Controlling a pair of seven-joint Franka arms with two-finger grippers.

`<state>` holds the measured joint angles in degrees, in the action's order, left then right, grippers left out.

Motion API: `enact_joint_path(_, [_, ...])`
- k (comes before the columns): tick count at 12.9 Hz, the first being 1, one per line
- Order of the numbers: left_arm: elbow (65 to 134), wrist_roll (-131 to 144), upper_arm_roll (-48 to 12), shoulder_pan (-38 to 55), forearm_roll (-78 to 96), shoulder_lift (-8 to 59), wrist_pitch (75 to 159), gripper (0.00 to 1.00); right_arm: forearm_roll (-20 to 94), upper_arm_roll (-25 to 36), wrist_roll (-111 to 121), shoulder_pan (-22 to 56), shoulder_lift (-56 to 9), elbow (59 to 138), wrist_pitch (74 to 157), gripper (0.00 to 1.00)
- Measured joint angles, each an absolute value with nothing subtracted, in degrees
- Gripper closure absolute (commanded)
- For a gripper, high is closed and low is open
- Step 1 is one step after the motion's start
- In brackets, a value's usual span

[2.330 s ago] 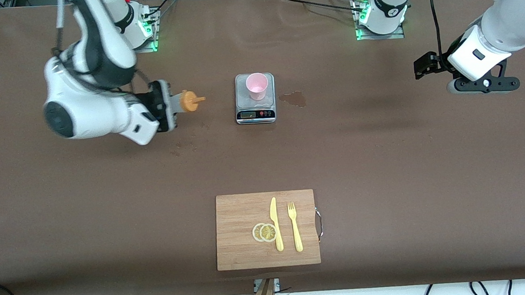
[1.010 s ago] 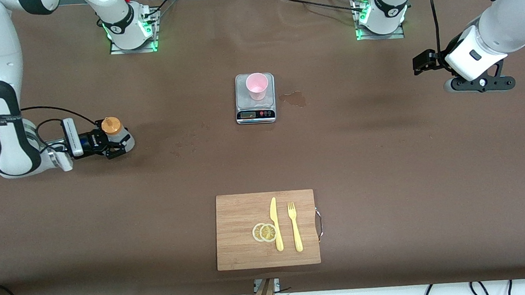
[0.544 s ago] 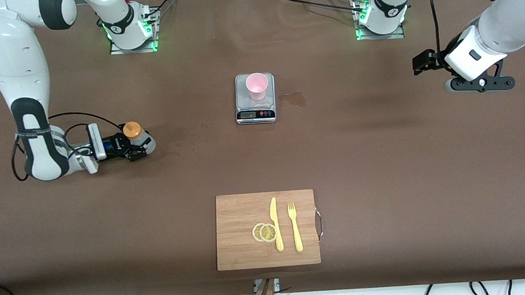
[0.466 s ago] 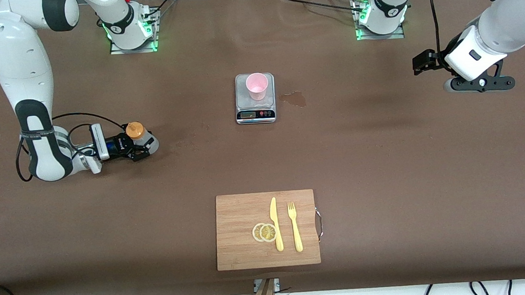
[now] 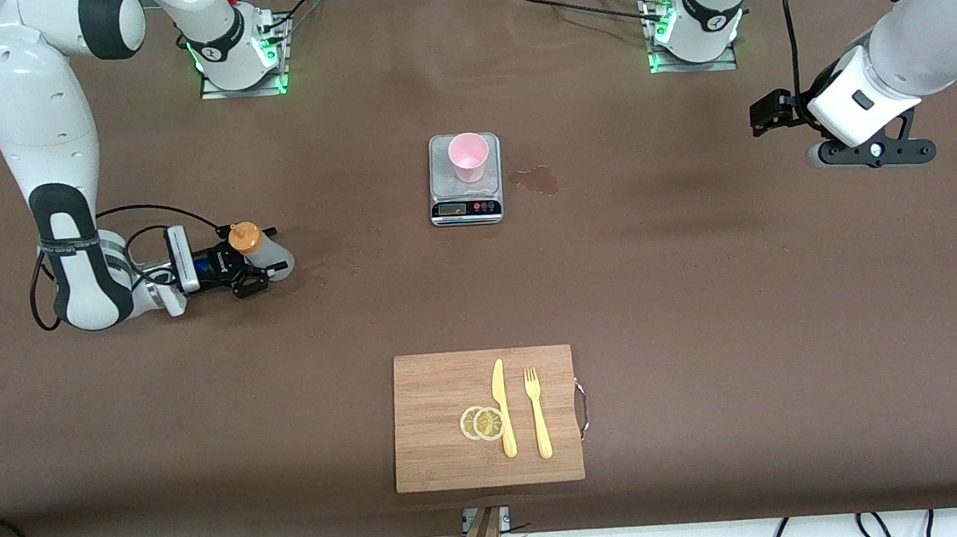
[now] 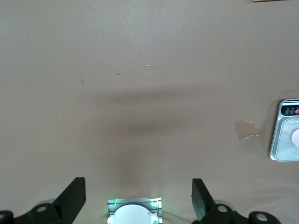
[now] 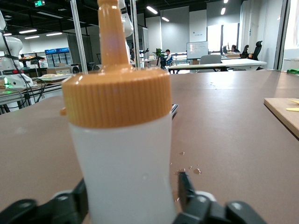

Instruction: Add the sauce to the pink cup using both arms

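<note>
The sauce bottle (image 5: 259, 247), whitish with an orange nozzle cap, stands upright on the table toward the right arm's end. It fills the right wrist view (image 7: 124, 154). My right gripper (image 5: 276, 250) is low at the table, open, with one finger on each side of the bottle and a small gap showing beside it. The pink cup (image 5: 468, 156) stands on the grey kitchen scale (image 5: 466, 194) at mid-table. My left gripper (image 5: 873, 156) is open and empty, held in the air over the left arm's end, and the arm waits.
A wet spill patch (image 5: 536, 180) lies beside the scale toward the left arm's end. A wooden cutting board (image 5: 433, 392) with a yellow knife, a fork and lemon slices lies nearer the front camera. The scale's edge shows in the left wrist view (image 6: 282, 135).
My right arm carried the bottle away from the cup toward its own end and lowered it upright onto the table. Its fingers have now spread apart off the bottle. The left arm barely moved.
</note>
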<state>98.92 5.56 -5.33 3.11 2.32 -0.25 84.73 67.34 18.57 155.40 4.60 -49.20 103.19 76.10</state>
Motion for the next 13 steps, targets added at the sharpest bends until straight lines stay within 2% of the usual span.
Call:
enact_joint_path(4, [98.9,5.6,-5.3,3.1,2.3,-0.3,84.7,0.00,63.8,20.2,155.5,2.3,-49.8,102.3,74.7,0.00])
enact_joint_path(8, [98.7,5.6,-5.4,3.2,2.3,-0.3,84.7,0.00,59.1,23.5,155.3,1.6,-48.9,96.0,72.7,0.00])
enact_joint_path(13, [98.4,5.5,-6.9,3.2,2.3,-0.3,84.8,0.00,54.7,23.9,144.1,1.7,-42.7,91.9,73.3,0.00])
